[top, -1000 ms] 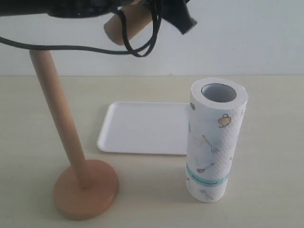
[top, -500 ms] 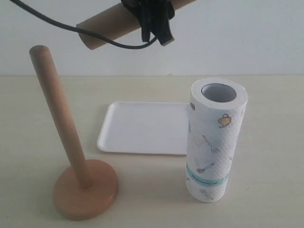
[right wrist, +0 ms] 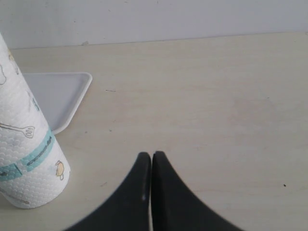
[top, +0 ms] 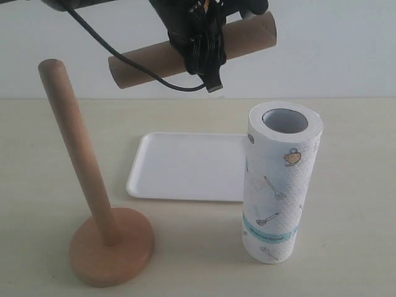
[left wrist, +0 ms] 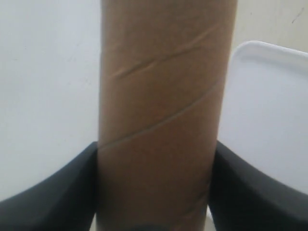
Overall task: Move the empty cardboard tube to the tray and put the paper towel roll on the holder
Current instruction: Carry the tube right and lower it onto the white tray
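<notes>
My left gripper (top: 201, 46) is shut on the empty cardboard tube (top: 139, 63), holding it near level high above the tray (top: 179, 164). In the left wrist view the brown tube (left wrist: 161, 96) fills the gap between both black fingers (left wrist: 62, 192), with the tray's corner (left wrist: 269, 96) beneath. The paper towel roll (top: 278, 185) stands upright at the tray's right edge; it also shows in the right wrist view (right wrist: 24, 149). The wooden holder (top: 86, 179) stands bare at the front left. My right gripper (right wrist: 151, 156) is shut and empty above bare table, right of the roll.
The tabletop (top: 352, 185) is light beige wood with a white wall behind it. A black cable (top: 117, 59) hangs from the left arm near the holder's post top. The tray's corner (right wrist: 67, 91) lies behind the roll in the right wrist view.
The left gripper has carried the tube downward, high above the tray. The roll, holder and tray have not moved.
</notes>
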